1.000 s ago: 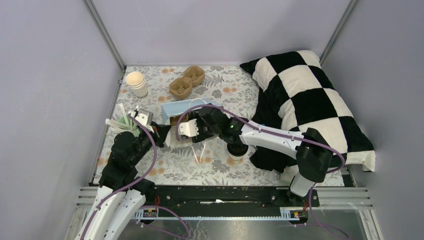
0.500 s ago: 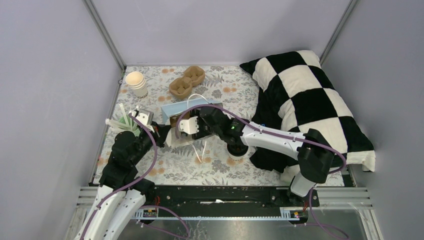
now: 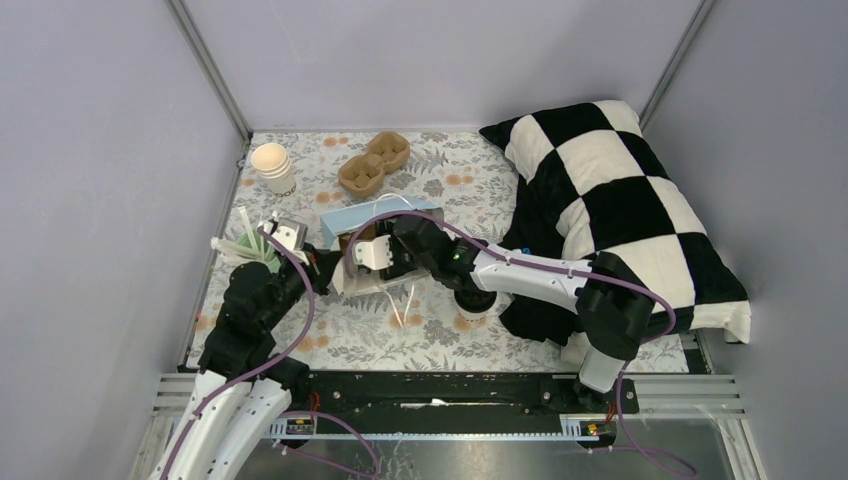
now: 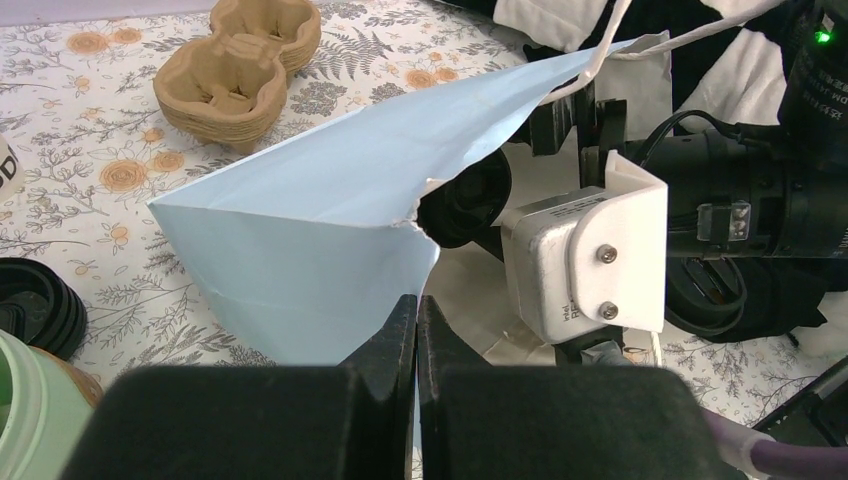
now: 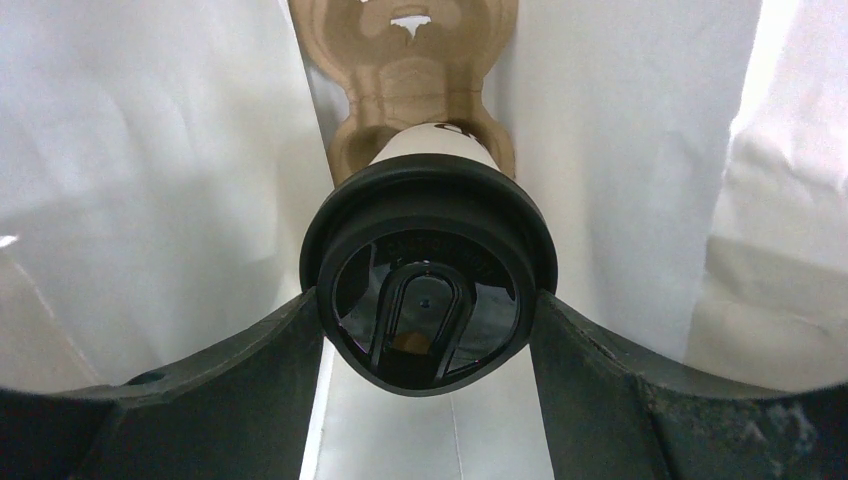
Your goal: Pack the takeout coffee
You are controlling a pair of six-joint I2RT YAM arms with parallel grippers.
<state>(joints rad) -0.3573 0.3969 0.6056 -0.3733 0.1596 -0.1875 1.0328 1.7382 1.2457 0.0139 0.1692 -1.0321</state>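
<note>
A blue paper bag (image 3: 385,212) lies on its side, mouth toward the arms. My left gripper (image 4: 417,300) is shut on the bag's torn lower edge (image 4: 330,230) and holds the mouth open. My right gripper (image 5: 428,300) is inside the bag, shut on a white coffee cup with a black lid (image 5: 428,270). The cup sits over a brown cardboard carrier (image 5: 410,60) on the bag's floor. In the top view the right wrist (image 3: 378,255) is at the bag's mouth and hides that cup. A second black-lidded cup (image 3: 475,298) stands on the table under the right forearm.
A stack of lidless cream cups (image 3: 273,165) and brown cardboard carriers (image 3: 375,162) stand at the back. A mint-green cup with white sticks (image 3: 255,245) is by the left arm, with a black lid (image 4: 35,305) beside it. A checkered pillow (image 3: 620,200) fills the right side.
My right gripper has barely moved in the bag with the cup. The left gripper has kept its hold on the bag's edge.
</note>
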